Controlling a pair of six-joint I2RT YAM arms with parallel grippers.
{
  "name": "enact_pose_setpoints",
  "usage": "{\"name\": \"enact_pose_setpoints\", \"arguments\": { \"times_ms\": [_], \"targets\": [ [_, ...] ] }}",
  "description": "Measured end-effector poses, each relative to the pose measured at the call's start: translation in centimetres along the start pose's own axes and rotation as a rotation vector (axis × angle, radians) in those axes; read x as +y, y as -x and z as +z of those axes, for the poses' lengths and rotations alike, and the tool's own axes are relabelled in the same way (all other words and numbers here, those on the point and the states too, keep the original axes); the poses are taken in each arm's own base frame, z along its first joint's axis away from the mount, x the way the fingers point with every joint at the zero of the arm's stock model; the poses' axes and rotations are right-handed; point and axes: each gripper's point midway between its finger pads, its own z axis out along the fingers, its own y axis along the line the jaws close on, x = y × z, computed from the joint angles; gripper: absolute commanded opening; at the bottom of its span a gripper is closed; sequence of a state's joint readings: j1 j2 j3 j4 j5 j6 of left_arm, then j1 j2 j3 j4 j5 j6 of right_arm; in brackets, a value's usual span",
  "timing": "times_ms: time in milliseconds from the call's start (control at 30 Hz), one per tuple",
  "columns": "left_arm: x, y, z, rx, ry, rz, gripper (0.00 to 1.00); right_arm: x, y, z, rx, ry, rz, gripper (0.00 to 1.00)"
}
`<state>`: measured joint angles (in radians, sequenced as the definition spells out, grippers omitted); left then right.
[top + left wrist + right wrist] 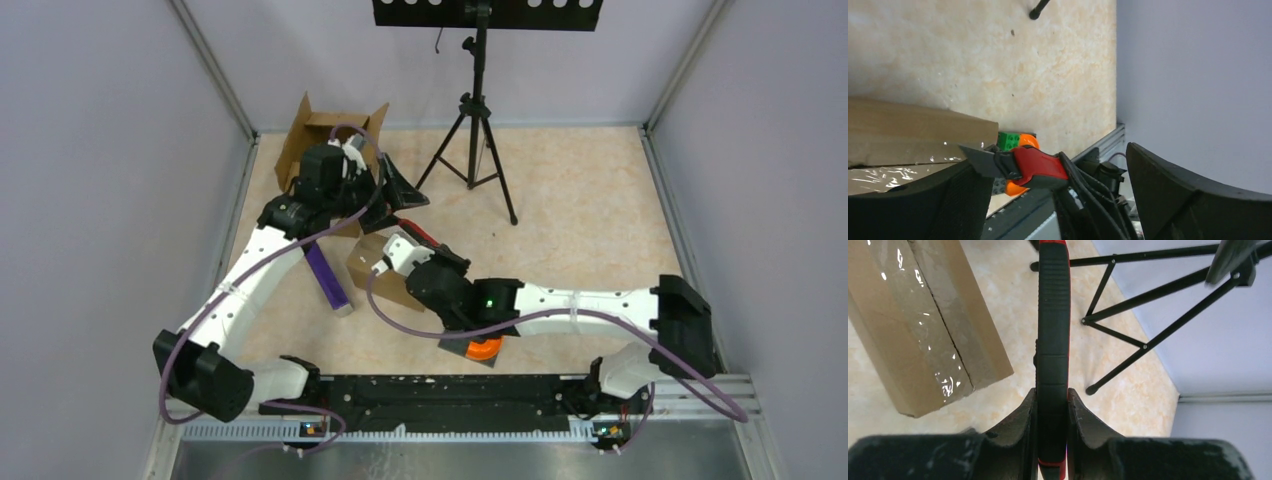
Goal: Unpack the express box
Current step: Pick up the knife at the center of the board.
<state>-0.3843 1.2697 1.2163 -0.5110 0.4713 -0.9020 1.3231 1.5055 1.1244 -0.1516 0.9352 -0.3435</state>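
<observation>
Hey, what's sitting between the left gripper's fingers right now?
The red-and-black box cutter, clamped in the right gripper, crosses the gap of the open left gripper; the left wrist view shows it.

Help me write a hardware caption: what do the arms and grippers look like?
The left arm and right arm have white links and black joints. Purple cables loop along both. A green light glows on the right one. Gripper fingers are black, curved, scuffed.
</observation>
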Motion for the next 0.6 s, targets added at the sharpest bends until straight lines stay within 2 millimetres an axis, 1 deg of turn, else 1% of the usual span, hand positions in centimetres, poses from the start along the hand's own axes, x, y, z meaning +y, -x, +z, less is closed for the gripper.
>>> {"name": "enact_pose_setpoints", "arguments": {
  "times_ms": [33,133,200,267,333,367,400,467,600],
  "targets": [
    [-0.5,0.4,-0.3,-0.013,-0.007,0.037,0.98,0.1,-0.2,-0.3,0.006,0.028,0.005,0.0],
    [-1.6,1.5,-2.0,-0.066,-0.003,0.182,0.98,-0.7,0.1,-1.6,0.007,0.104,0.077,0.0],
    [-2.5,2.3,-3.6,-0.118,0.001,0.288,0.99,-1.4,0.2,-3.1,0.002,0.185,0.132,0.0],
    [-3.9,3.4,-5.2,-0.169,-0.002,0.387,0.99,-1.6,0.1,-5.1,-0.005,0.281,0.174,0.0],
    [-5.7,4.4,-6.8,-0.215,-0.02,0.501,0.98,-1.8,0.1,-7.4,-0.01,0.387,0.224,0.0],
    [-6.4,4.6,-7.3,-0.225,-0.036,0.551,0.99,-1.8,0.1,-8.6,-0.012,0.444,0.247,0.0],
    [-7.0,4.6,-7.6,-0.223,-0.053,0.591,0.98,-1.7,0.1,-9.8,-0.016,0.503,0.273,0.0],
    [-7.7,3.8,-8.0,-0.186,-0.105,0.668,0.98,-1.2,0.1,-11.9,-0.018,0.61,0.315,0.0],
    [-8.6,0.4,-7.9,-0.035,-0.26,0.772,0.97,0.0,-0.6,-16.2,-0.002,0.823,0.378,0.0]
  ]
}}
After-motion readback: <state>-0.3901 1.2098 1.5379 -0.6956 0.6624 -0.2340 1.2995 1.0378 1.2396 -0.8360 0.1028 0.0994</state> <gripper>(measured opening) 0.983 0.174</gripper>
